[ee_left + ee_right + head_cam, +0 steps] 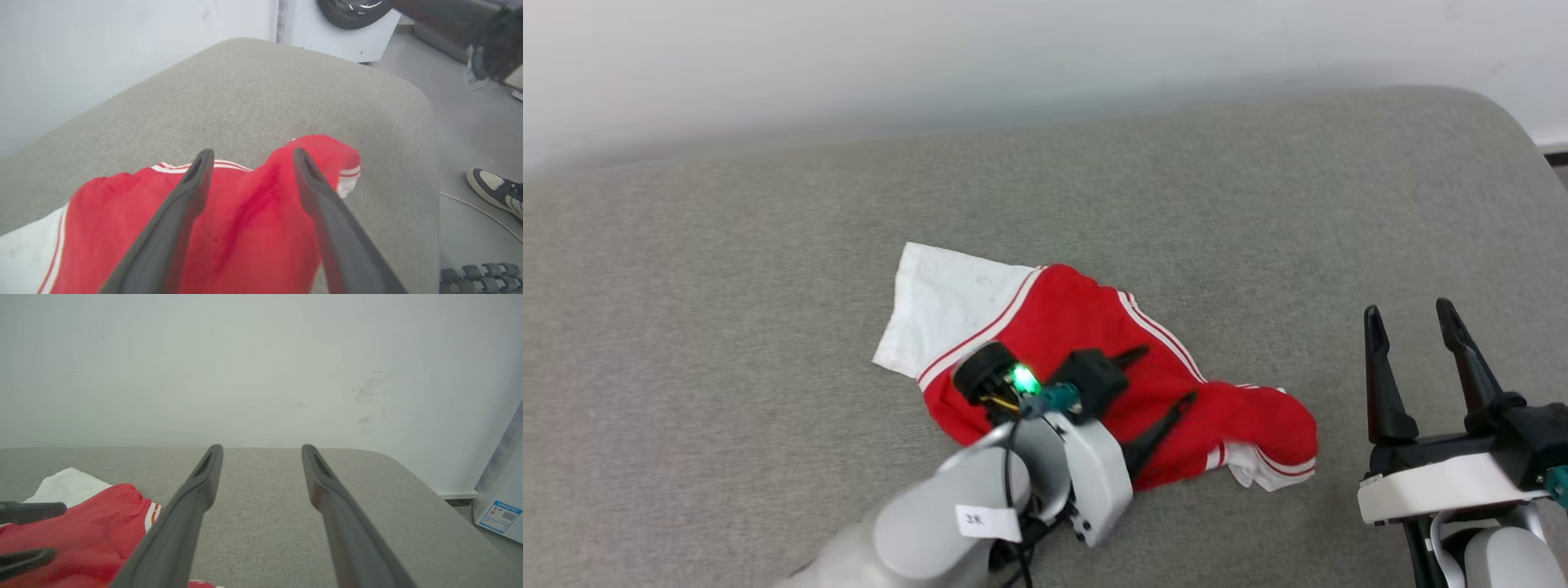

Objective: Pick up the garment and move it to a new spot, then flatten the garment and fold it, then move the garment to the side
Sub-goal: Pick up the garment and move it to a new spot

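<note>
Looking down, you had a broad grey woven-fabric cushion (768, 286) against a plain white wall (1013, 49), its far right corner rounded. Open fabric surrounded the crumpled red jersey shirt with white sleeves (1078, 310), which lay near the cushion's middle, toward the front edge. Your left pincer (1167, 374) was spread apart over the red cloth, clamping nothing. Your right pincer (1410, 314) was apart and empty near the right edge.
</note>
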Tool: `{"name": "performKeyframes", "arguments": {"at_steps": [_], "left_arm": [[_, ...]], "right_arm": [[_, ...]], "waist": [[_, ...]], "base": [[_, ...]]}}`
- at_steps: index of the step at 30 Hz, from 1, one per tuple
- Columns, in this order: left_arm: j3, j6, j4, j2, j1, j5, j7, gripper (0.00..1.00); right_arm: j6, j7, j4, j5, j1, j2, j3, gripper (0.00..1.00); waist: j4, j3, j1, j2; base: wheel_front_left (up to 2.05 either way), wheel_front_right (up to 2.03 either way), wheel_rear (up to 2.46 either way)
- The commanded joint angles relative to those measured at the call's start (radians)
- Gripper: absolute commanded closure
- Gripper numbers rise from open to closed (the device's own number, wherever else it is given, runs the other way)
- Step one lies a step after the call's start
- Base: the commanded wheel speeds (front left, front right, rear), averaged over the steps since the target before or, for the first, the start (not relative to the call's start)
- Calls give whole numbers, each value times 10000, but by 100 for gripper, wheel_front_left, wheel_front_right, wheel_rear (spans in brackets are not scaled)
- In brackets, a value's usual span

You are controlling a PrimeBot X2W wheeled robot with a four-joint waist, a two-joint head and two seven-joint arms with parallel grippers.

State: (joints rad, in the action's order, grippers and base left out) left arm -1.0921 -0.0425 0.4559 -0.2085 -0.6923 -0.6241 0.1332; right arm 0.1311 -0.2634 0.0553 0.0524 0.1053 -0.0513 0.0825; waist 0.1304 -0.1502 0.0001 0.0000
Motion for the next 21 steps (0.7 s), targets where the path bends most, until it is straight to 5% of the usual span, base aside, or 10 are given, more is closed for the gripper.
{"name": "performKeyframes", "arguments": {"at_steps": [1,9,14,21], "left_arm": [[251,122,-3,-139,-130,-87,308,0],[1638,853,-510,-1429,361,-267,1207,0],[3316,1595,-1778,-2470,1543,-7,1332,0],[5890,1765,-3875,-2586,4659,914,1320,0]], "right_arm": [[-7,-21,48,-59,-97,20,-9,0],[-7,-21,109,-151,-392,19,-119,0],[-7,-21,-9,-106,-689,19,-210,0],[-7,-21,-77,11,-1036,19,-368,0]], "waist": [[-291,291,-1,0],[-879,936,-1,0],[-1225,1227,-1,0],[-1457,1428,-1,0]], "base": [[0,0,0],[0,0,0],[0,0,0],[0,0,0]]}}
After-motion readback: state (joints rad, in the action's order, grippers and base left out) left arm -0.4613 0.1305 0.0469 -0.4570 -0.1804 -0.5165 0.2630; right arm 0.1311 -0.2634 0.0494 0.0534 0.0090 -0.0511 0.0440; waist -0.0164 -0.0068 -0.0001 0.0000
